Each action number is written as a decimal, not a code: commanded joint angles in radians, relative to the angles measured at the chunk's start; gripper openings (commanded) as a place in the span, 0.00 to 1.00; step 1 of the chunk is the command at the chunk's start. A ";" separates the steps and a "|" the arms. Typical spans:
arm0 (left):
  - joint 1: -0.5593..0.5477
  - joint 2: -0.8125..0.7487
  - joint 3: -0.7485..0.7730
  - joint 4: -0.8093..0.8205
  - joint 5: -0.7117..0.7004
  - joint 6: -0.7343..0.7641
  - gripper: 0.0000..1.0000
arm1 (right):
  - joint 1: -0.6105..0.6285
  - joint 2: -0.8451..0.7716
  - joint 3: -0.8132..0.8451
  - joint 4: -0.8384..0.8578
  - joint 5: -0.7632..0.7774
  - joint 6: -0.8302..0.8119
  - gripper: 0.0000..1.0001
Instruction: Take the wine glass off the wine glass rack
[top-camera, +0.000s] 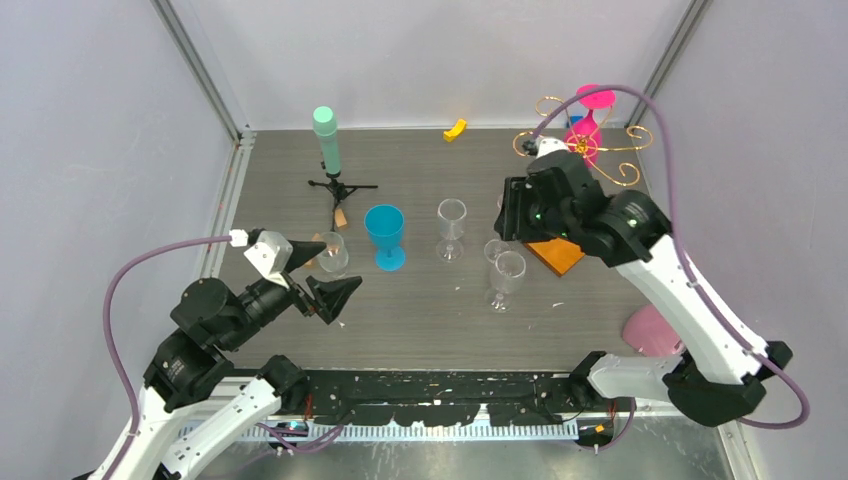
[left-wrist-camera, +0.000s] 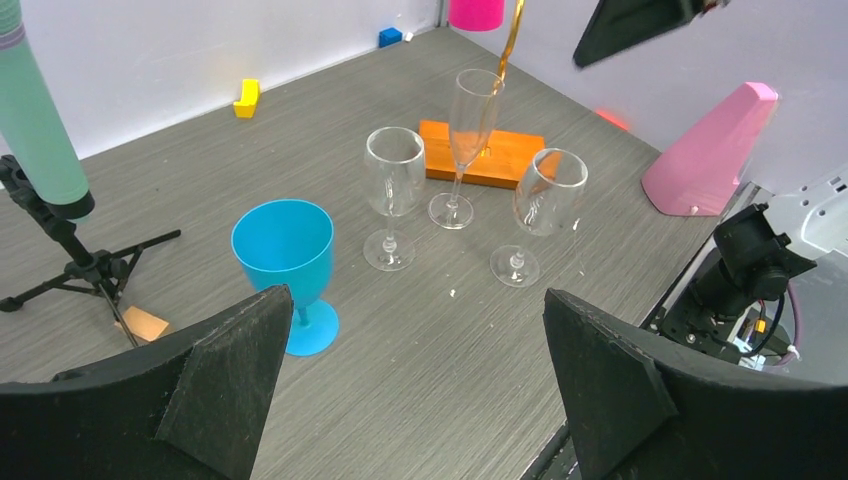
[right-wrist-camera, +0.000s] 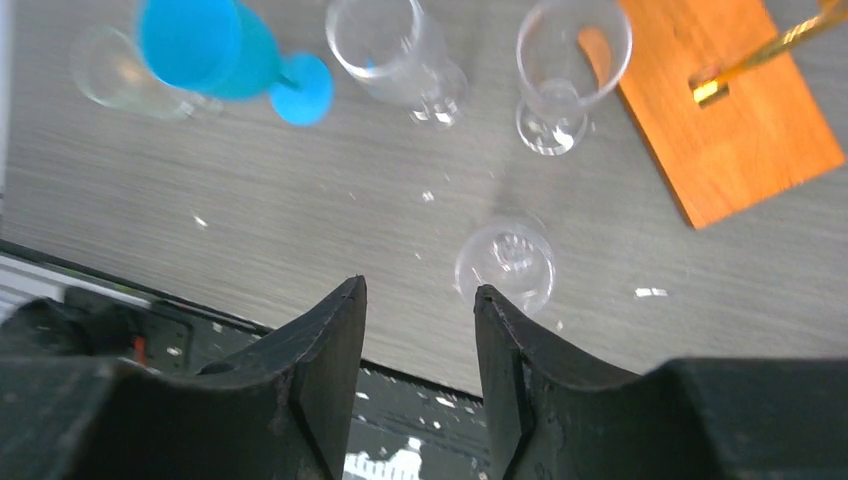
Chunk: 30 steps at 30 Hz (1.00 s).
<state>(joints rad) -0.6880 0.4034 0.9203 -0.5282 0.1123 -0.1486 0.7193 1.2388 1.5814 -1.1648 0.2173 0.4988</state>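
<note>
From above: shows the pink wine glass (top-camera: 585, 135) hanging bowl-down on the wine glass rack (top-camera: 556, 256), far right, foot above the scrolls; places right gripper (top-camera: 510, 215) lower, short of it; left wrist: shows left gripper (left-wrist-camera: 410, 385) spread wide; right wrist: shows fingers (right-wrist-camera: 320, 370) slightly parted, empty, over a clear glass (right-wrist-camera: 505, 265).

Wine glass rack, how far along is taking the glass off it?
Nothing looks done: a pink wine glass hangs upside down on the wine glass rack. In hand: nothing; the right claw is open and empty near the rack, the left claw open over the table. Gripping and lifting the glass off remain.
</note>
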 joint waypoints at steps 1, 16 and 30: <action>-0.005 -0.014 0.002 0.046 -0.022 0.011 1.00 | -0.002 -0.076 0.111 0.128 0.061 -0.010 0.53; -0.004 0.017 -0.017 0.112 0.007 -0.056 1.00 | -0.394 0.130 0.463 0.202 0.124 0.043 0.67; -0.004 0.036 -0.071 0.181 0.038 -0.079 1.00 | -0.807 0.380 0.572 0.255 -0.251 0.028 0.65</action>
<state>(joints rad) -0.6880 0.4393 0.8726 -0.4305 0.1333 -0.2104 0.0147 1.5753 2.1075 -0.9901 0.1333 0.5526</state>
